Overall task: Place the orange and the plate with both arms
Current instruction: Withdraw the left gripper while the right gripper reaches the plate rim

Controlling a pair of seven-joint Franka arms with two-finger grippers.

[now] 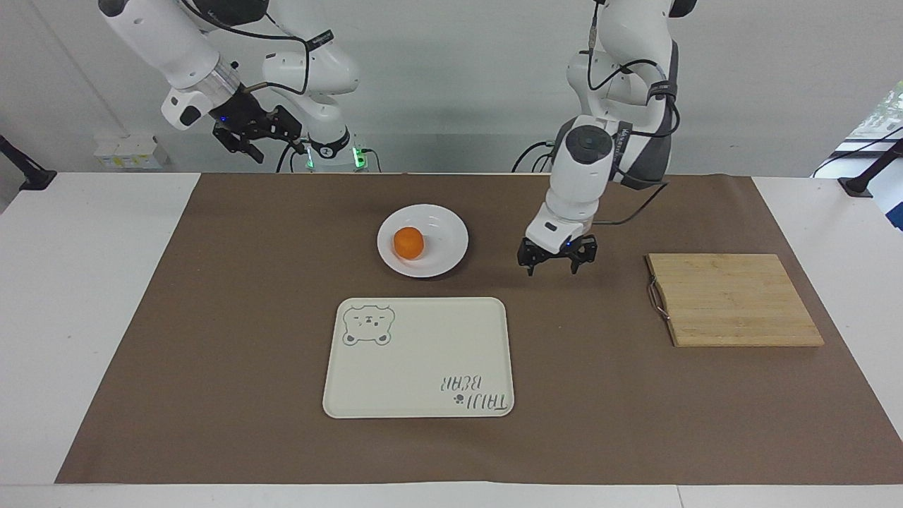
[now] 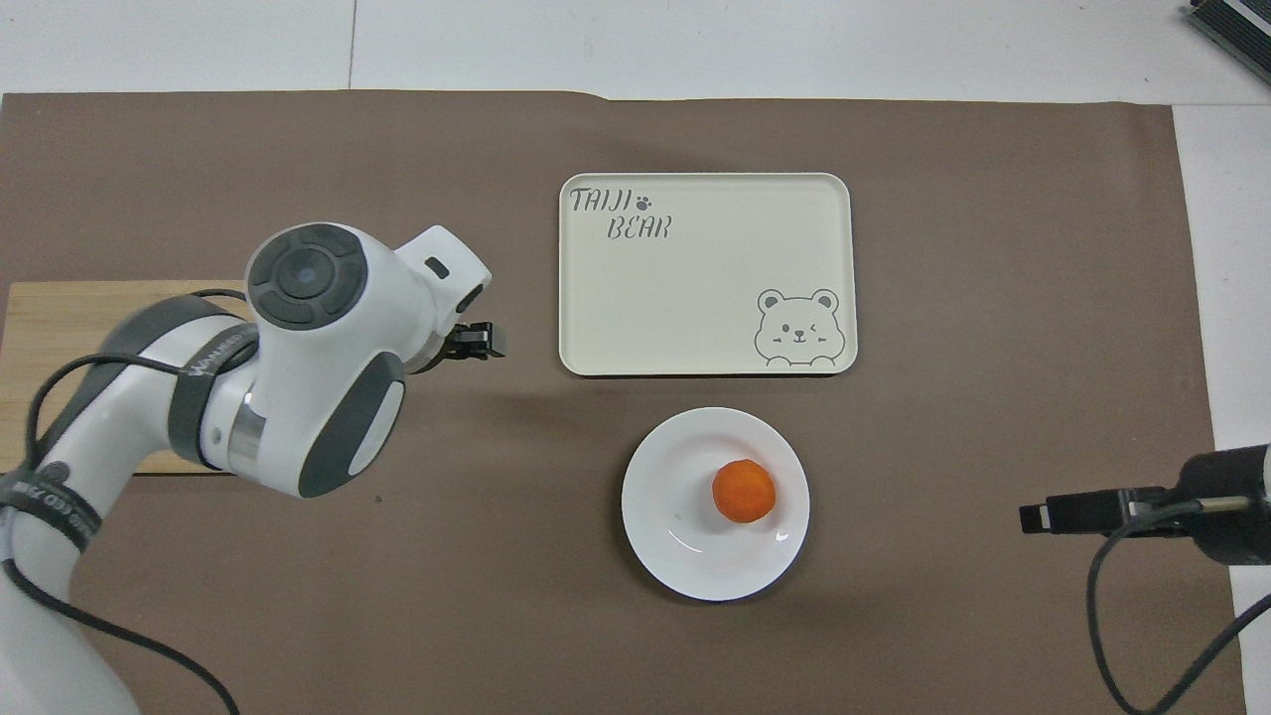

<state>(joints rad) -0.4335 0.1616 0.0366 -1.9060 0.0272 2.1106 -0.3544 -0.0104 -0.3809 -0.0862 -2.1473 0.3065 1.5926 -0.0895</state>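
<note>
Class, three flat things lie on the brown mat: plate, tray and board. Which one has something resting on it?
The round white plate: the orange sits in its well. The bear tray and wooden board carry nothing.

A white table (image 1: 85,296) carries a brown mat (image 1: 247,296) that covers most of its top. The table's white surface shows as bare margins at each end of the mat. A plain pale grey wall (image 1: 437,85) rises directly at the edge of the table. A window (image 1: 885,113) with daylight and green foliage adjoins the wall, above one end of the table. Lighting is even and diffuse, with soft shadows on the mat.
</note>
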